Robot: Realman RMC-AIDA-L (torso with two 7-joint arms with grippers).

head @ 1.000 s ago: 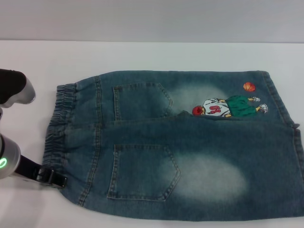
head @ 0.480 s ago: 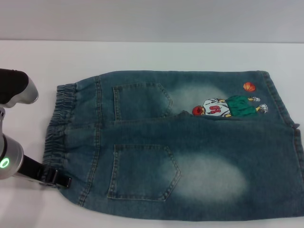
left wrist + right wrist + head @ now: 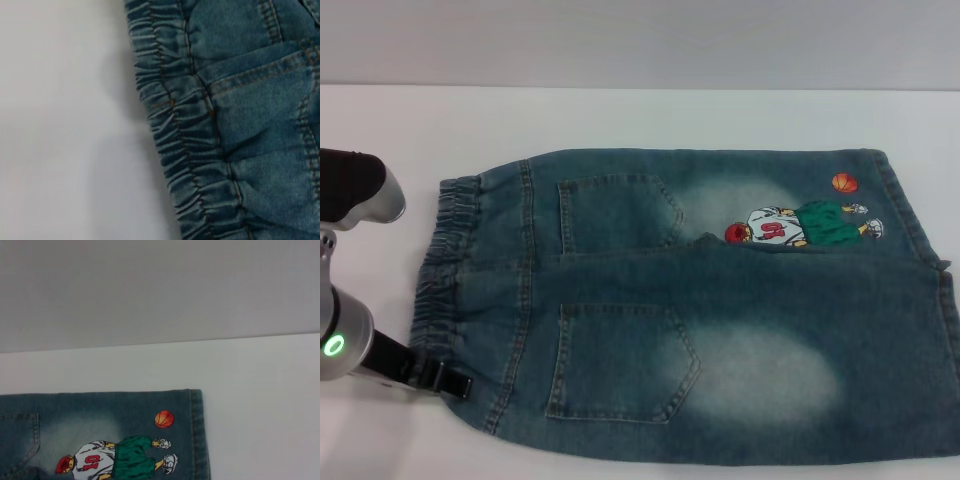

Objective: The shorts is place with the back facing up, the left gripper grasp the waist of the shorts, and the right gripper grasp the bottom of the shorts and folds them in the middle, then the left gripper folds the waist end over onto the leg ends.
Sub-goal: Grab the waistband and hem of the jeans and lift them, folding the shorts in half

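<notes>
The shorts (image 3: 720, 300) lie flat on the white table with both back pockets up. Their gathered waist (image 3: 445, 260) is at the left, and the bottom of the shorts (image 3: 920, 240) is at the right, beside the cartoon print (image 3: 800, 225) and the orange ball (image 3: 845, 183). The near leg overlaps the far one a little. My left gripper (image 3: 445, 380) sits at the near corner of the waist, touching the denim. The left wrist view shows the puckered waist (image 3: 170, 125) close up. My right gripper is out of view. Its wrist camera sees the far hem (image 3: 196, 430) and the print (image 3: 115, 457) from a distance.
The white table (image 3: 620, 115) runs back to a grey wall. Bare tabletop lies left of the waist (image 3: 60, 125) and beyond the far hem (image 3: 260, 400). The shorts' near edge reaches almost to the bottom of the head view.
My left arm has shifted slightly rightward, and its gripper tip has slid a little further onto the near corner of the waist. The shorts have not moved.
</notes>
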